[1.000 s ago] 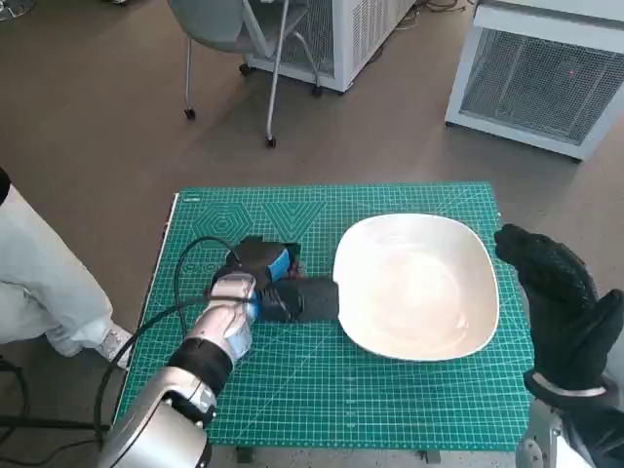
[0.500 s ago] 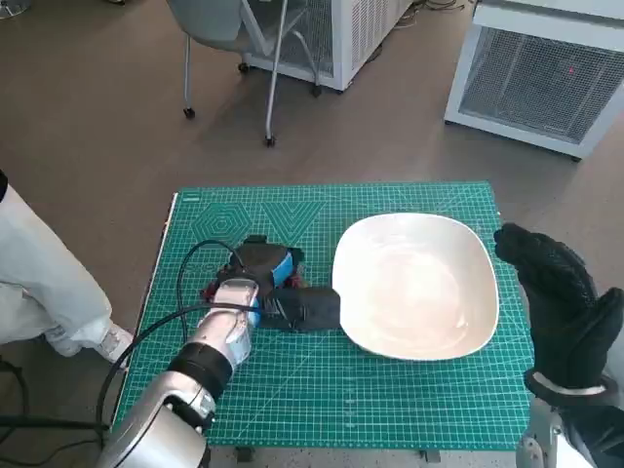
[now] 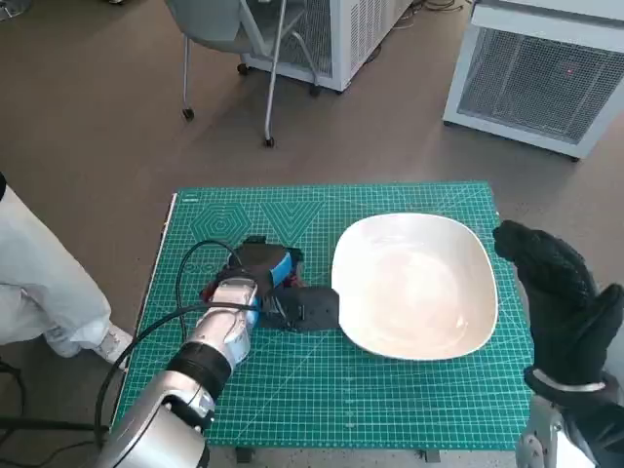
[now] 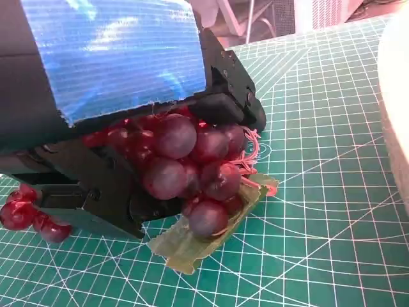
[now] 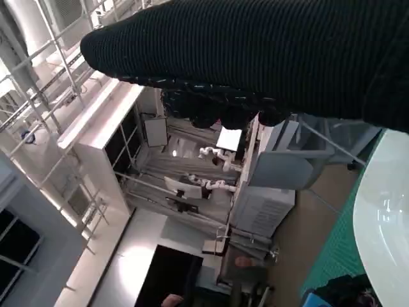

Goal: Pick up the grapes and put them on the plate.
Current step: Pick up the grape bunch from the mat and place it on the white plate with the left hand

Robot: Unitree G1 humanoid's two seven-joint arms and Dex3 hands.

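While the right robot hand [image 3: 558, 304] hangs open, the left robot hand [image 3: 278, 288] grips the grapes [image 4: 185, 169] beside the plate [image 3: 414, 285].

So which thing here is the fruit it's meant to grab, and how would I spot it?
Find the green gridded cutting mat, then the large white plate on it. Beside the plate, the blue-taped black left hand covers a bunch of dark red glossy grapes, the only round, shiny cluster there.

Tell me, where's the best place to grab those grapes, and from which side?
Probably around the bunch's thick middle, from above. The grapes lie low on the mat in a rounded heap, and the left hand already sits over them, fingers around their sides.
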